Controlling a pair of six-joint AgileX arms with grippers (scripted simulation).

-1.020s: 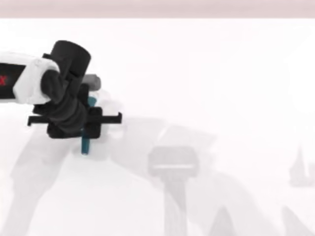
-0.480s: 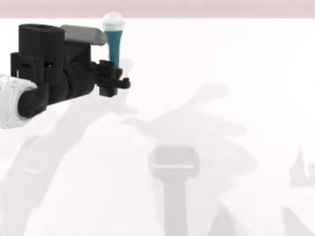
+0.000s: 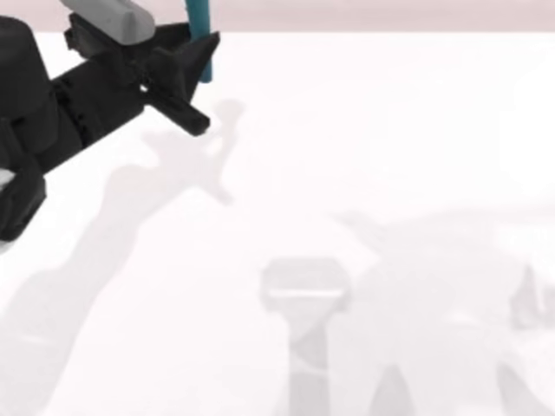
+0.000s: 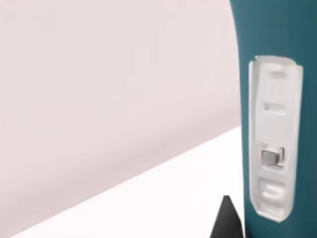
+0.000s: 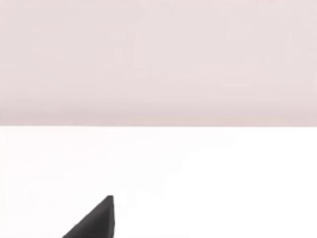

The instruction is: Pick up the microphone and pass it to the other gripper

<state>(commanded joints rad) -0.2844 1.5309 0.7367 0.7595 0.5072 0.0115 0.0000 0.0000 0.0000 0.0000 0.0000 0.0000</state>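
Observation:
The microphone hangs above the table's far left. In the top view only a short piece of its teal handle [image 3: 200, 35] shows, and its mesh head is cut off by the picture's upper edge. My left gripper [image 3: 196, 62] is shut on that handle. The left wrist view shows the teal handle [image 4: 277, 29] close up with its white switch panel [image 4: 273, 139], and one black fingertip [image 4: 227, 222] sits beside it. My right gripper [image 5: 101, 218] shows only as a black tip in the right wrist view, over bare white table, and it is outside the top view.
The white table [image 3: 364, 156] ends at a far edge against a pale pink wall [image 3: 390, 13]. Grey shadows of the arms [image 3: 305, 295] lie across the table's middle and front.
My left arm lifted the microphone off the table, turned it upright and carried it higher toward the far edge. Its head has left the top view.

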